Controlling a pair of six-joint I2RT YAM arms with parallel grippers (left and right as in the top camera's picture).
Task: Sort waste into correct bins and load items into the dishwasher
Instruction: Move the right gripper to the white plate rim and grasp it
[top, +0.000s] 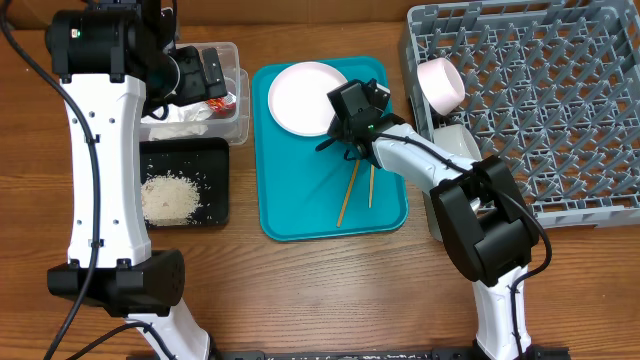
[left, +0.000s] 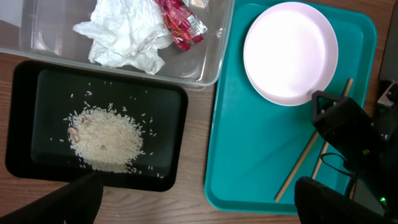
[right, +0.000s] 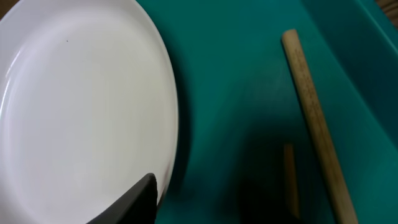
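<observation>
Pink plate: far end of teal tray, chopsticks just right; right end effector at its near-right rim, hold not discernible to me. I'd seat the rim deep before lifting; left end effector spread.

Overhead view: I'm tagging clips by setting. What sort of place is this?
Probably a staged tabletop dish-clearing station rather than a real kitchen: a grey dish rack sits on a wooden table, a teal tray holds a plate and chopsticks, and a black tray of rice lies beside a clear tub.
</observation>
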